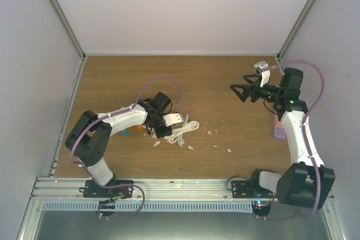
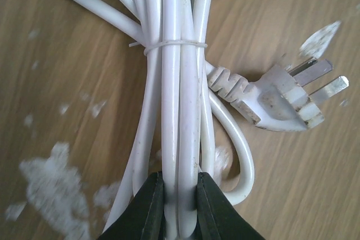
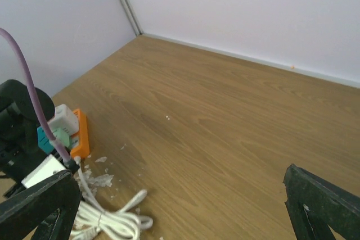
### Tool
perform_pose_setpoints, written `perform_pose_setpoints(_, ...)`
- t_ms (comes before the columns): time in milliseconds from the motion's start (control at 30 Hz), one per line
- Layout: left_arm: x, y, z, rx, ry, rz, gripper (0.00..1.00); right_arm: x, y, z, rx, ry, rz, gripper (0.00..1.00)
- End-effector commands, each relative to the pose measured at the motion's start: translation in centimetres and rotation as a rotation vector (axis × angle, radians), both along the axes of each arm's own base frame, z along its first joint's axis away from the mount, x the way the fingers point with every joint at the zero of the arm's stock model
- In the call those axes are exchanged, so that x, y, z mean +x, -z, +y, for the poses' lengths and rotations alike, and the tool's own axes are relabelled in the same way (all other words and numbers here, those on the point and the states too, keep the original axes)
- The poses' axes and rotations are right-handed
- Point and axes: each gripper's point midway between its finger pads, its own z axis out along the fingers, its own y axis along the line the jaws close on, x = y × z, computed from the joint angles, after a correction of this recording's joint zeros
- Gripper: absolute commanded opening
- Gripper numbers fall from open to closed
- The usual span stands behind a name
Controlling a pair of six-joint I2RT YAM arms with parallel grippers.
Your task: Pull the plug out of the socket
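A bundled white cable [image 2: 180, 82] held by a cable tie lies on the wooden table; it also shows in the top view [image 1: 183, 130] and the right wrist view [image 3: 107, 217]. Its white three-pin plug [image 2: 284, 98] lies free on the wood, pins bare. My left gripper [image 2: 180, 175] is shut on two strands of the bundle; in the top view it [image 1: 166, 131] sits at the bundle's left end. An orange socket strip [image 3: 82, 133] with a white block [image 3: 63, 119] and a teal piece [image 3: 49, 137] lies beside the left arm. My right gripper [image 1: 241, 85] is open, empty, raised at the right.
White flakes [image 1: 216, 133] are scattered on the wood around the cable. A purple object [image 1: 278, 129] lies by the right arm. White walls with metal posts enclose the table on three sides.
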Motion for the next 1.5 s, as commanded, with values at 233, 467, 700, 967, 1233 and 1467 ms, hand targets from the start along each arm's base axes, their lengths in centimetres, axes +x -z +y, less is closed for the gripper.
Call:
perform_pose_setpoints(233, -0.2, -0.5, -9.0, -0.123, 0.155, 0.019, 0.03, 0.0, -1.3, -1.0, -0.068, 0.057, -0.098, 1.00)
perform_pose_setpoints(467, 0.0, 0.1, -12.6, -0.126, 0.240, 0.001, 0.02, -0.3, -2.0, -1.3, -0.088, 0.079, -0.127, 1.00)
perform_pose_setpoints(700, -0.1, 0.9, -15.7, -0.114, 0.312, -0.028, 0.03, 0.1, -2.5, -1.9, -0.104, 0.120, -0.142, 1.00)
perform_pose_setpoints(967, -0.4, 0.6, -17.5, -0.106, 0.395, -0.068, 0.08, 0.0, -5.0, -2.2, -0.079, 0.167, -0.188, 1.00)
perform_pose_setpoints(1233, 0.1, -4.6, -16.4, -0.178, 0.397, -0.091, 0.75, 0.1, -5.3, -0.9, -0.051, 0.048, -0.195, 1.00)
perform_pose_setpoints(1467, 2.0, -10.1, -9.6, -0.249, 0.256, -0.108, 0.99, 0.2, -5.0, -0.5, -0.081, 0.000, -0.244, 1.00)
